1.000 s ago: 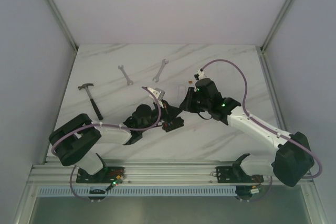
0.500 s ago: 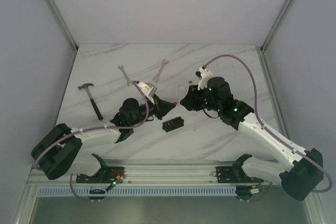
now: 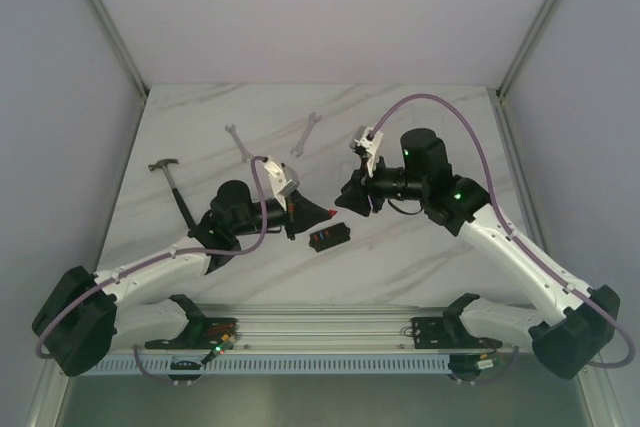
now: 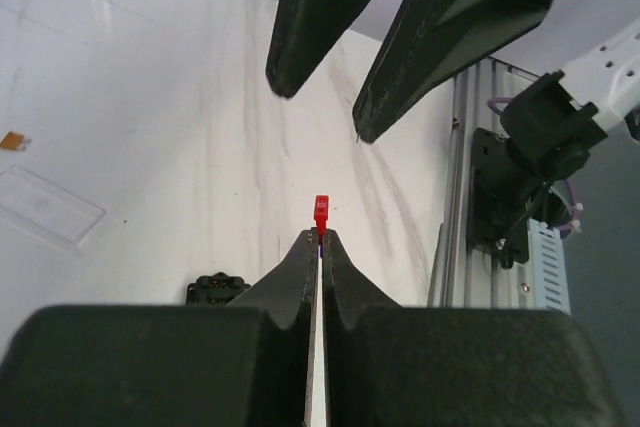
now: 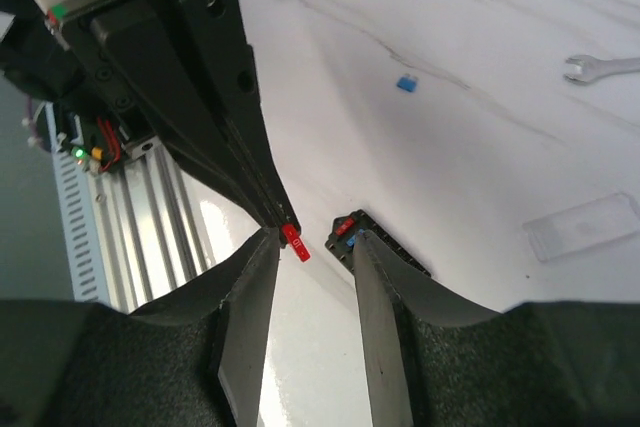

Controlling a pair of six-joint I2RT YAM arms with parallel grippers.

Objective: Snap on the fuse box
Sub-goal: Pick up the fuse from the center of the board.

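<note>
Right now the left hand (image 4: pixel 320 239) is clamped on a red fuse (image 4: pixel 321 209) near the fuse box (image 3: pixel 328 238), which lies on the tabletop (image 3: pixel 400 257). The right hand (image 5: pixel 312 239), fingers apart, is just short of the fuse. It looks like a handover, and next the right hand must close squarely.

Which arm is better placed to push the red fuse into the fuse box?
Left, probably: the left pincer is shut on the red fuse, close to the fuse box. The right pincer is open and empty.
</note>
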